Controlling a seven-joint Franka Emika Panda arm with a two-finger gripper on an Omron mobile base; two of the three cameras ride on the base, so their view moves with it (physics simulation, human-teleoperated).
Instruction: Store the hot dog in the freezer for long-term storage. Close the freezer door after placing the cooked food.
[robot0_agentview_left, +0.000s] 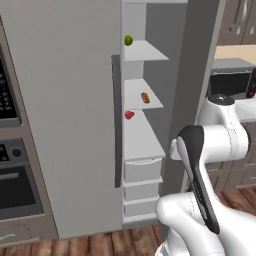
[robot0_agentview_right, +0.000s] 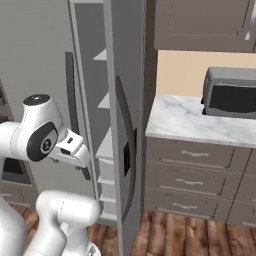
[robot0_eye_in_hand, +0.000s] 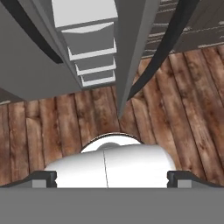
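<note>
The freezer (robot0_agentview_left: 145, 20) stands with its freezer door (robot0_agentview_right: 124, 100) swung open; in the right base view I see the door nearly edge-on, with its dark curved handle and small panel. The hot dog (robot0_agentview_left: 145, 97) lies on a white middle shelf (robot0_agentview_left: 135, 95) inside. My gripper (robot0_agentview_right: 86, 171) hangs low in front of the open compartment, well below and outside the hot dog's shelf, and points down at the wood floor. In the hand view the gripper (robot0_eye_in_hand: 111, 179) is open, its fingertips (robot0_eye_in_hand: 43, 178) wide apart and nothing between them.
A green fruit (robot0_agentview_left: 128, 40) sits on the shelf above the hot dog, a red item (robot0_agentview_left: 129, 115) on the one below, and white drawers (robot0_agentview_left: 142, 170) lower down. The plain grey door (robot0_agentview_left: 65, 115) is shut. A toaster oven (robot0_agentview_right: 231, 92) stands on the marble counter (robot0_agentview_right: 190, 120); a black oven (robot0_agentview_left: 12, 185) is at left.
</note>
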